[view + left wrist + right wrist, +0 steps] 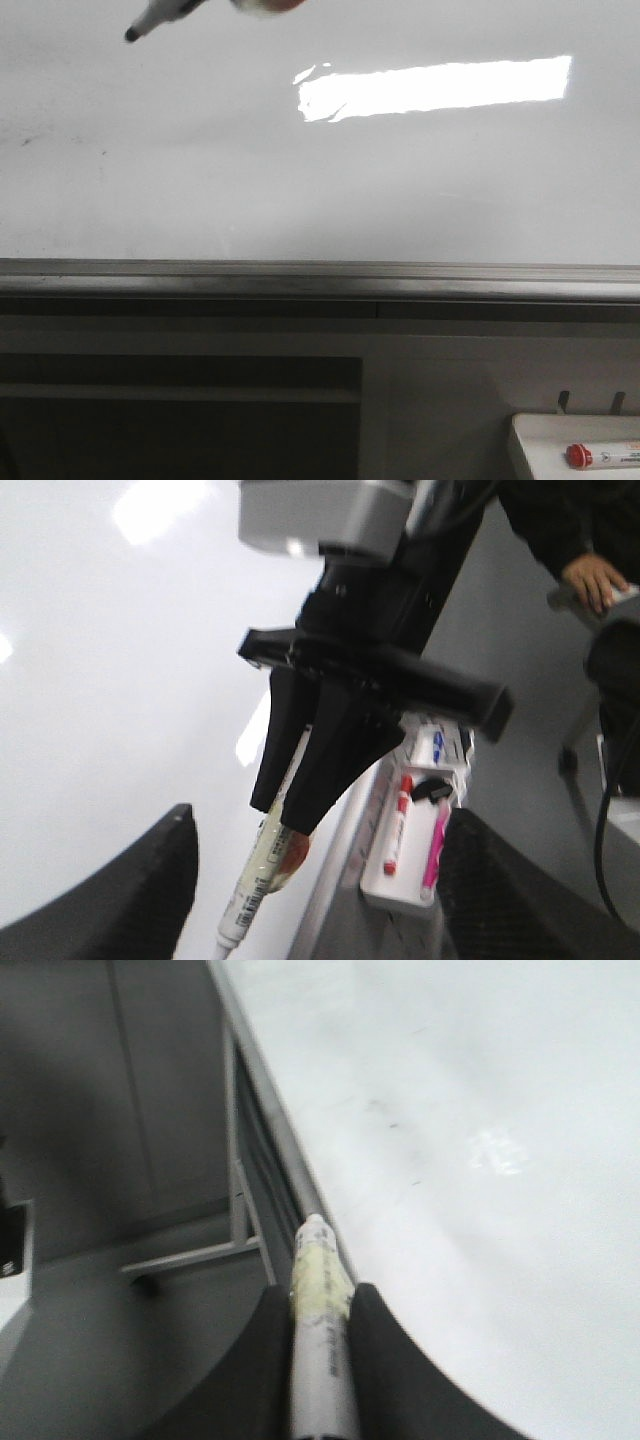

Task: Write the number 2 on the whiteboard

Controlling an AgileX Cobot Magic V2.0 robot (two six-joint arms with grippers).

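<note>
Nothing written yet: the whiteboard (300, 180) showed only faint smudges, no number 2. Right end effector (320, 1310) was clamped on a marker (320, 1290), tip at the board's far left. Left end effector (300, 880) was spread wide, empty.

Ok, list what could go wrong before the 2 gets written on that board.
1. The marker is only pinched in the right tool; pressing it on the whiteboard could tilt it or make it slip.
2. Faint smudges lie below the tip and might muddle a thin stroke.
</note>
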